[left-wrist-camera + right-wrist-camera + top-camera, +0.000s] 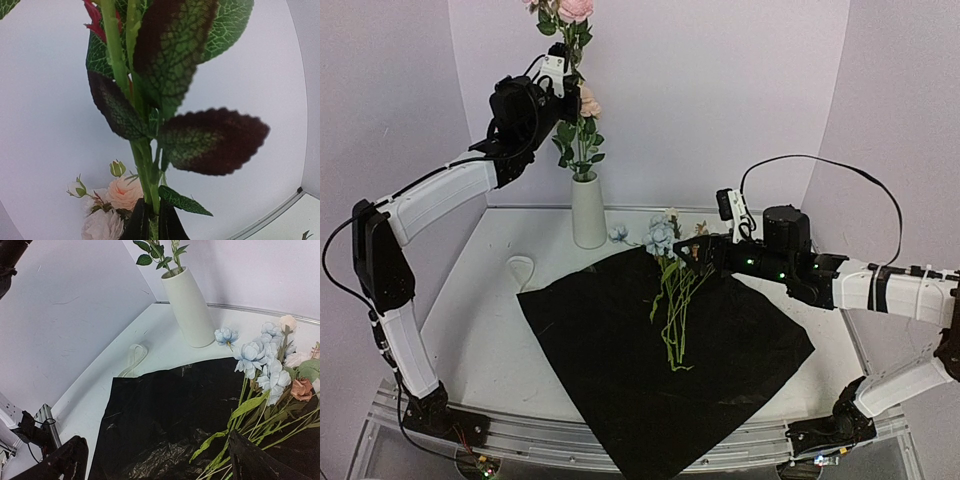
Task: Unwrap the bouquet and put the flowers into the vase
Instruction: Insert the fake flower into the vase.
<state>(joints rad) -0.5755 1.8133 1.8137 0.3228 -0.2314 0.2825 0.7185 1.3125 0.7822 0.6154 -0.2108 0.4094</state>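
White walls (720, 100) behind, my left gripper (152, 216) pinched a stem (142, 155) high above the vase (588, 212); dragging sideways could tip that vase. Meanwhile my right gripper (686, 250) gaped wide.

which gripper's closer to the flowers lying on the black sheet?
Right. The right gripper sits open just over the flowers on the black sheet; the left gripper is high above the vase, shut on a stem.
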